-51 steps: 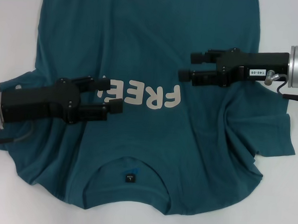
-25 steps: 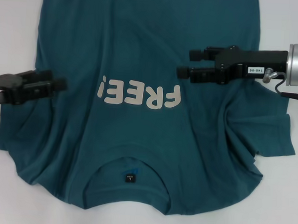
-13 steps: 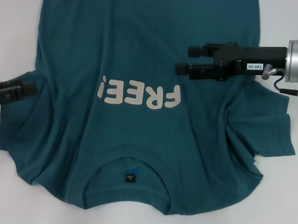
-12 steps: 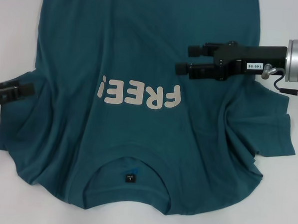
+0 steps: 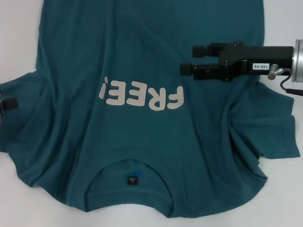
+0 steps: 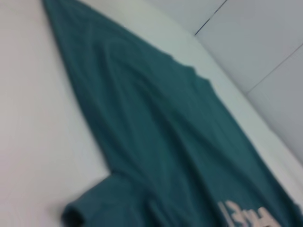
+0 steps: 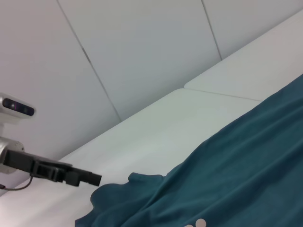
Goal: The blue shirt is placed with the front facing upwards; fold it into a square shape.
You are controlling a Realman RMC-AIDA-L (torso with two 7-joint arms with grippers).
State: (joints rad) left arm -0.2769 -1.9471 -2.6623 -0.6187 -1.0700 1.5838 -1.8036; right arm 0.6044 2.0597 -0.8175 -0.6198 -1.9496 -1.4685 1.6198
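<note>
Teal-blue cotton fills most of what we see from the head camera: the blue shirt lies front up on the white table, collar toward six o'clock with its small black neck label showing, and the white "FREE!" lettering reads upside down near the centre. Both sleeves are rumpled, one at three o'clock and one at nine o'clock. We see no container anywhere in these views.

The right gripper hovers over the shirt's chest at about two o'clock, its two black fingers lying close and parallel with nothing between them; it looks unclenched, and it is clear of the cloth. The left gripper pokes in at the nine o'clock edge beside the sleeve; only its tip shows, but it is released, not clenched
</note>
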